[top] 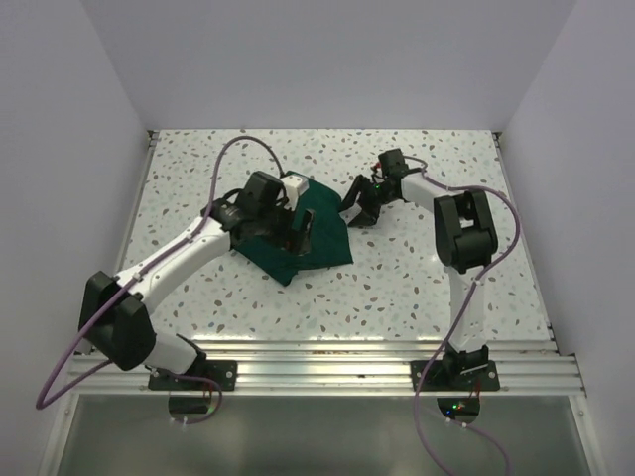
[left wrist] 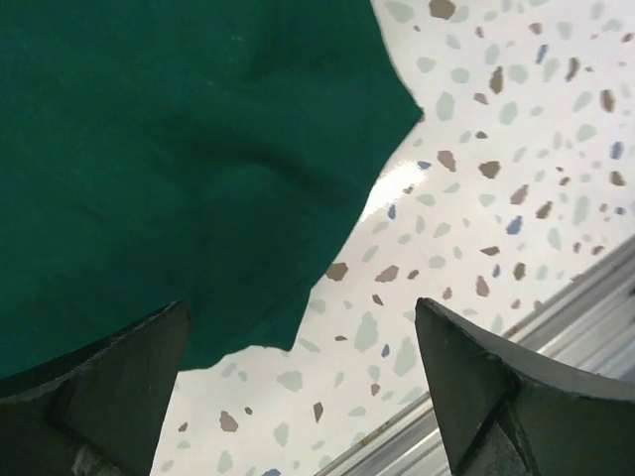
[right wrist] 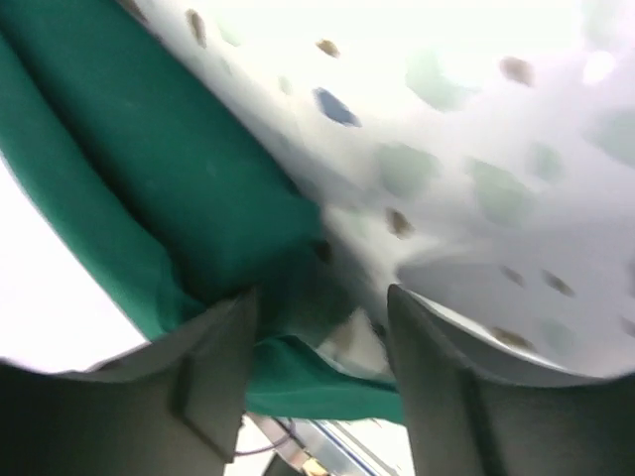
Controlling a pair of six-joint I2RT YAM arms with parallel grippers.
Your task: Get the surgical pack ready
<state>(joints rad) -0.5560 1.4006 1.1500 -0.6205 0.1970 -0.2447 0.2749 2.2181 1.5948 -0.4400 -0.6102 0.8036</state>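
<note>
The surgical pack shows as a dark green cloth [top: 330,244] lying bunched on the speckled table, left of centre. My left gripper [top: 301,236] hovers over its near part. In the left wrist view the cloth [left wrist: 169,149] fills the upper left, and that gripper [left wrist: 303,309] is open wide with only the cloth's edge and bare table between its fingers. My right gripper [top: 357,210] is at the cloth's right edge. In the blurred right wrist view its jaws [right wrist: 322,297] stand apart, with folds of the cloth [right wrist: 179,188] running between them, not pinched.
The speckled table [top: 427,288] stretches to the right and front of the cloth. An aluminium rail [top: 327,357] runs along the near edge and shows in the left wrist view [left wrist: 566,302]. White walls enclose the back and both sides.
</note>
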